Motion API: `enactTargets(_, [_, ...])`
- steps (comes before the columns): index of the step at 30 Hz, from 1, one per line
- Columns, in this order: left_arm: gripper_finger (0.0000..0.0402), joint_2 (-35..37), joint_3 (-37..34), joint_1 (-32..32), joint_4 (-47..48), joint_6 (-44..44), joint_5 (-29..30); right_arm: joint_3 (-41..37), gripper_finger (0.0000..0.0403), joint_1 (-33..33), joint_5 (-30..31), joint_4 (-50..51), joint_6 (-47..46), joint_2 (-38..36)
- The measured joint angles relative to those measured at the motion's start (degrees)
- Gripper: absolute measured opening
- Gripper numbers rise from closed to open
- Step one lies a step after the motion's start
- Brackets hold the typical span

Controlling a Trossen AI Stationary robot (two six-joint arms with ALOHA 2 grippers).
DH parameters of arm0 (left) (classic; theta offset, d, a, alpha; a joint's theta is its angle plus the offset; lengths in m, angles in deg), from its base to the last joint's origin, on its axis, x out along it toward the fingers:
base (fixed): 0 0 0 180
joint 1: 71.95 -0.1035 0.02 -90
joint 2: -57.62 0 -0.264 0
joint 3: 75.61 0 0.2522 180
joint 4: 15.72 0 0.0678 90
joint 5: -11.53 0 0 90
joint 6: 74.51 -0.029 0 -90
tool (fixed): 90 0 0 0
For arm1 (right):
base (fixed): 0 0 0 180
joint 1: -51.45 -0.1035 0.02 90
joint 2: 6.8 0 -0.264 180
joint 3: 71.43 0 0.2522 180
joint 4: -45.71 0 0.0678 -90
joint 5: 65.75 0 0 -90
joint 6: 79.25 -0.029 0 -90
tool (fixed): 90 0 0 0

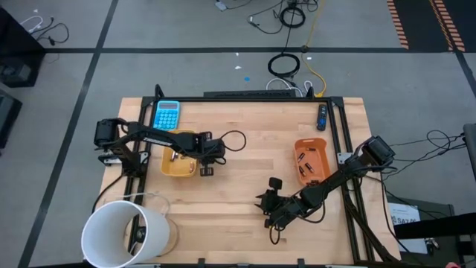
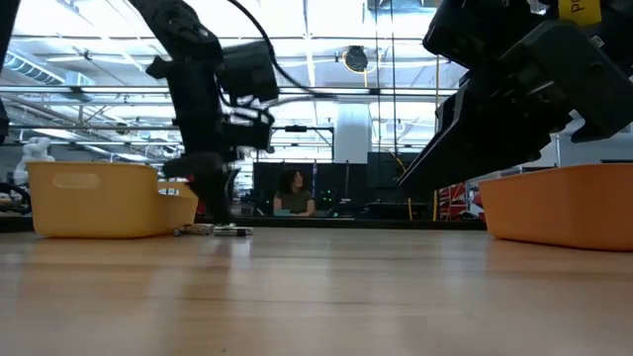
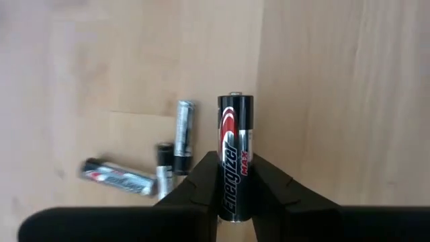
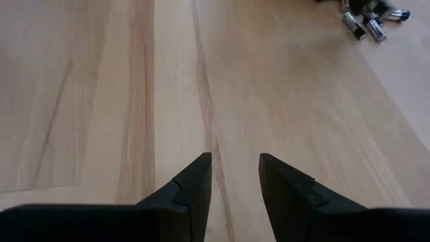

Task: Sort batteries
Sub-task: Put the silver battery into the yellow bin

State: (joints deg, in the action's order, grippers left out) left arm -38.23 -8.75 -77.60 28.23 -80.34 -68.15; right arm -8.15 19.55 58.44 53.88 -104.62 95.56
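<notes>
One battery [image 3: 235,158] sits clamped upright between the left gripper [image 3: 235,202] fingers, just beside the yellow tray [image 1: 178,162] near the bench's left side. Lift clear before swinging over the rim (three loose batteries [image 3: 176,144] lie below). Farther right, the right gripper [image 4: 234,181] waits, fingers apart and empty.

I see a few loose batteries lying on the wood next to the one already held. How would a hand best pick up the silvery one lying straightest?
Grip the silvery battery across the middle of its barrel, coming from above, fingers on its two long sides. It lies flat on the table, its far half apart from its neighbours, so the round sides are open.
</notes>
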Motion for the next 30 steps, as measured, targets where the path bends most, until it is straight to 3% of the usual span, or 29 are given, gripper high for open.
enactTargets(11, [0.0059, 7.36, 0.18, 0.09, 3.55, 3.82, 0.27, 0.0, 0.0115, 0.0, 0.0, -0.1, -0.7, 0.0])
enactTargets(26, [0.0059, 18.78, 0.59, 1.57, 26.78, 32.93, 0.29, -0.02, 0.0115, -0.03, 0.0, 0.15, -2.06, 0.0])
enactTargets(30, [0.0098, 18.93, 0.59, 2.97, 34.92, 37.24, 2.97, -0.02, 0.0115, -0.07, 0.0, 0.15, -2.49, 0.0])
